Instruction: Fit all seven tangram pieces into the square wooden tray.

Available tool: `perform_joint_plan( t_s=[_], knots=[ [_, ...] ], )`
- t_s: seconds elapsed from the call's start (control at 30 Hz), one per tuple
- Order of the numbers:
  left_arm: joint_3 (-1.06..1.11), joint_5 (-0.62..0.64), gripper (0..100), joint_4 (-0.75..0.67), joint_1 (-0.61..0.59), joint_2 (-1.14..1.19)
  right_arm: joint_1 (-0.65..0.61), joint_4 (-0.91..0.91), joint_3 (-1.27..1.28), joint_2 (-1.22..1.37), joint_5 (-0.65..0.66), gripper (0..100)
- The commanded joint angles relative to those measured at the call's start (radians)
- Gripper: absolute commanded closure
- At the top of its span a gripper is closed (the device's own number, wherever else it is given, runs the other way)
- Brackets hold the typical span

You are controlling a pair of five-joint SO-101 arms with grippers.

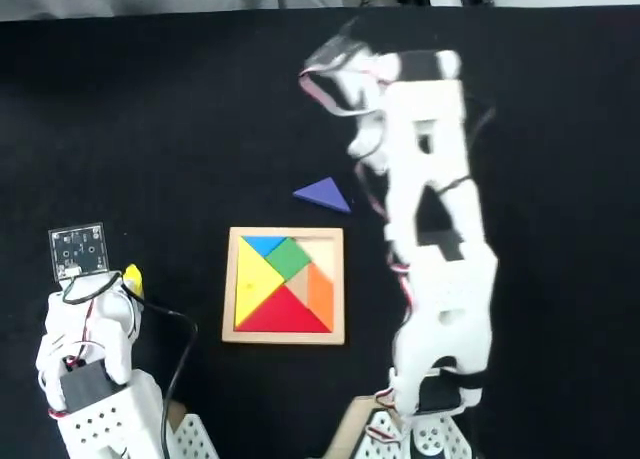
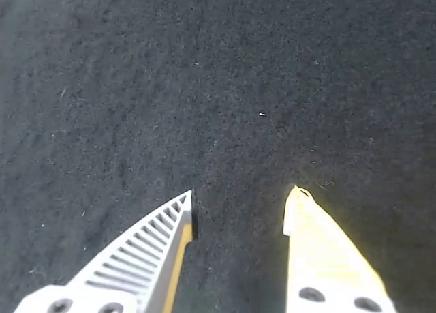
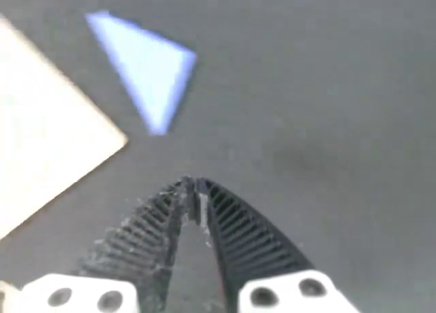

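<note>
The square wooden tray (image 1: 285, 334) lies mid-table and holds blue, green, yellow, red and orange pieces packed together. One purple-blue triangle (image 1: 323, 193) lies on the black cloth just beyond the tray's far right corner. In the right wrist view that triangle (image 3: 146, 71) lies a short way ahead of my right gripper (image 3: 194, 185), whose black fingers are shut with nothing between them; a tray corner (image 3: 41, 163) shows beside it. My left gripper (image 2: 238, 194) hangs open over bare cloth, far to the tray's left (image 1: 130, 277).
The right arm (image 1: 430, 209) stretches along the tray's right side toward the far half of the table. The left arm (image 1: 85, 349) sits folded at the near left corner. Black cloth covers the table.
</note>
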Motion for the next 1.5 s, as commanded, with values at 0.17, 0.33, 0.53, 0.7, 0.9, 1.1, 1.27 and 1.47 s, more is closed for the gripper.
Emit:
perform_joint_plan(
  t_s=[0.17,0.33,0.53,0.7,0.9,1.1,1.27,1.47],
  knots=[
    [0.021,0.006,78,0.008,0.010,-0.005,-0.187,-0.071,0.105,0.004,0.218,83.7],
    [0.021,0.006,78,0.008,0.008,-0.005,-0.219,-0.137,0.099,0.105,0.224,72.0],
    [0.021,0.006,78,0.008,0.008,-0.005,-0.212,-0.218,0.097,0.214,0.226,72.0],
    [0.021,0.006,78,0.008,0.008,-0.005,-0.210,-0.244,0.096,0.225,0.226,72.0],
    [0.021,0.006,78,0.008,0.008,-0.005,-0.176,-0.215,0.050,0.231,0.226,72.0],
    [0.021,0.006,78,0.008,0.008,-0.005,-0.175,-0.216,0.045,0.260,0.261,77.3],
    [0.021,0.006,78,0.008,0.008,-0.005,-0.173,-0.215,0.044,0.278,0.295,82.6],
    [0.021,0.006,78,0.008,0.008,-0.005,-0.175,-0.215,0.044,0.257,0.292,86.7]
  ],
)
